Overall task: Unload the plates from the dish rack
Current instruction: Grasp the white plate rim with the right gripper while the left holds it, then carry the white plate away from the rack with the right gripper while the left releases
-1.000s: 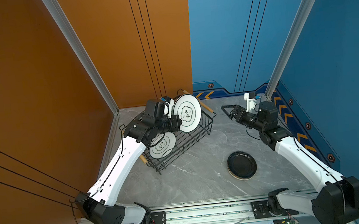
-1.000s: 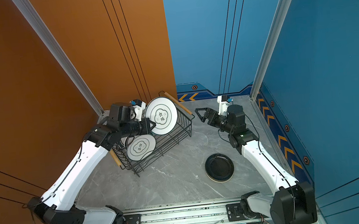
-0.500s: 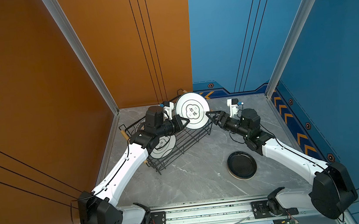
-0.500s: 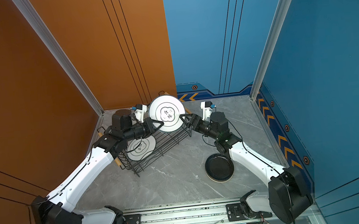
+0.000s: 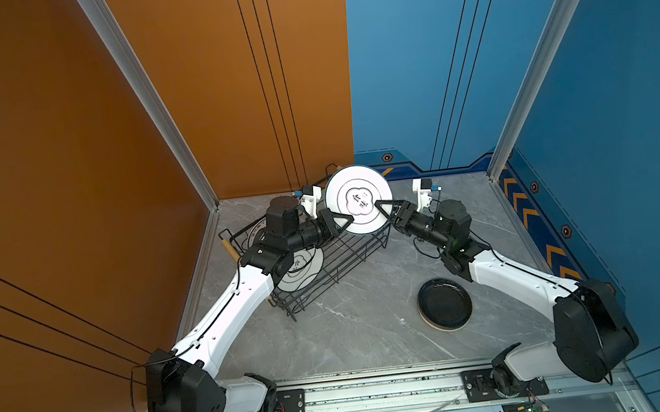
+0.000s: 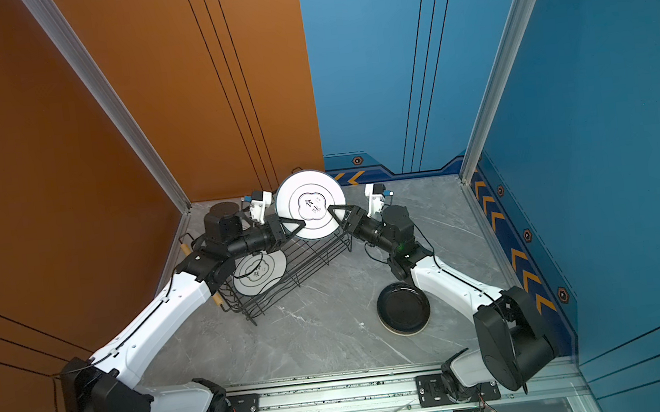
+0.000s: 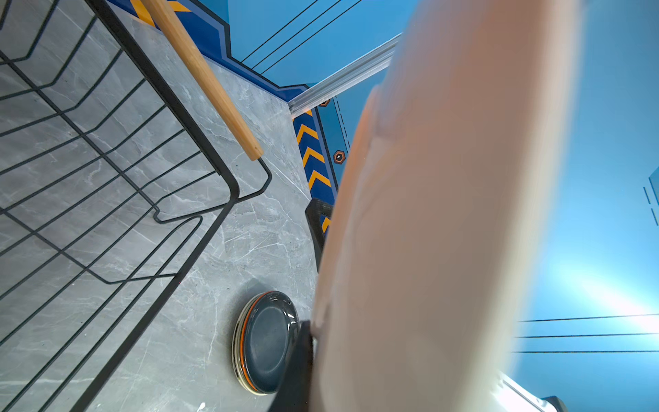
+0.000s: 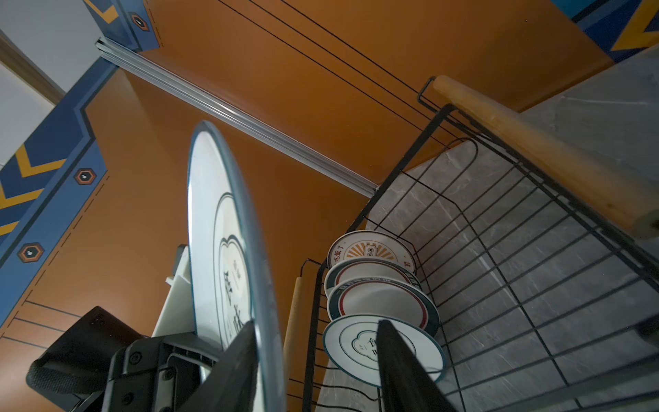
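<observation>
So, racked plates [image 8: 374,303]: four show in the right wrist view, standing on edge in a row at the left end of the dish rack [image 5: 346,259]. The front one is cream with a dark mark, and the rearmost has an orange sunburst.
Dish rack: black wire, set at a slant on the grey table [image 5: 334,340], with a wooden handle [image 7: 203,78] along its end.
Left gripper [image 5: 346,220]: above the dish rack's middle, jaws clamped on the left rim of the held plate [image 5: 358,193].
Held plate: white with a dark rim and a dark centre mark. It is on edge, raised over the dish rack's right end and clear of the wires.
Right gripper [image 5: 380,206]: just right of the dish rack, jaws apart and straddling the held plate's right rim. One finger is close to the marked face. The other stands off the back with a gap showing.
Stacked plates [image 5: 444,304]: flat on the table, right of the dish rack and well apart from it. The top one is black, with an orange edge beneath.
</observation>
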Tool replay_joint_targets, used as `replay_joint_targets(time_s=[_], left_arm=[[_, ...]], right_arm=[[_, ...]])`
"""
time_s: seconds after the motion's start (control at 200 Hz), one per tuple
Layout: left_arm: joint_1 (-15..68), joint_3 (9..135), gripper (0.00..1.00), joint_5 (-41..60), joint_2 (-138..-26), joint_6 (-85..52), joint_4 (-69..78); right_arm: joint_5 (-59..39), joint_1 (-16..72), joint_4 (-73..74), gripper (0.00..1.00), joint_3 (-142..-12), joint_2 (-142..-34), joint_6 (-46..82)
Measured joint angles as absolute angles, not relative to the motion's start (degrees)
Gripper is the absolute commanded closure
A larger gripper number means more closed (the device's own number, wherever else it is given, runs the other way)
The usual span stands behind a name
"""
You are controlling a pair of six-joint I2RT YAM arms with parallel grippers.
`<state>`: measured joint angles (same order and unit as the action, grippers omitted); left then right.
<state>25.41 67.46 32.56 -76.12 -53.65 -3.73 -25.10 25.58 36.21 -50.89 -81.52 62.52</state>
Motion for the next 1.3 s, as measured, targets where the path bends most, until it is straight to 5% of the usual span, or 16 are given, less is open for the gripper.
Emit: replay_joint_targets(time_s=[0.496,0.596,0.686,0.836,0.906,1.302], left_arm=[[25.4,66.8,0.96,34.2,-78.5,-53.9,-1.2],[25.4,66.9,0.78,34.6,-78.8,-54.5,-0.6],[25.7,66.9,0.61,34.5,-79.6,-54.0,-0.5],[25.8,67.0,0.45,33.9,-79.9,-53.2,-0.4],[25.8,67.0,0.0,33.9,-79.9,-52.6,0.1],[22.2,67.2,0.02,26.9,-70.8,-39.6,-13.4]], right_arm=[[-28.1,25.4,45.6,0.86,-50.9,-85.0,68.8],[-28.4,25.1,46.2,1.0,-50.9,-85.0,69.5],[-28.8,25.3,46.4,1.0,-50.9,-84.9,69.2],[-29.0,25.3,44.0,1.0,-50.9,-84.5,67.8],[-29.4,25.0,41.6,1.0,-50.9,-83.2,66.5],[-29.5,13.7,13.8,1.0,-60.1,-70.2,49.6]])
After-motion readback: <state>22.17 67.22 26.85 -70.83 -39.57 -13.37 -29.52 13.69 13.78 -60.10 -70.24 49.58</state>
